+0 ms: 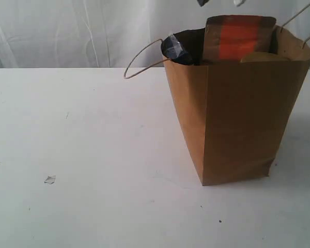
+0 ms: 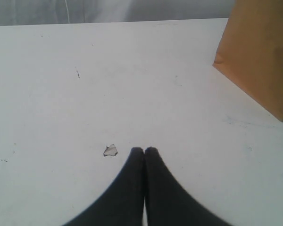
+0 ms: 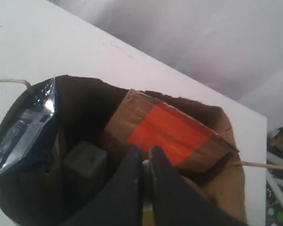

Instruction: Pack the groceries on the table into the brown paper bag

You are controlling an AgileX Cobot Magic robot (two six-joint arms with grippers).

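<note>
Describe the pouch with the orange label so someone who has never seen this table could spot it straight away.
Find the tall brown paper bag standing on the white table. Sticking out of its open top is a flat brown pouch. Its broad orange band sets it apart from the dark shiny packet poking up beside it.
</note>
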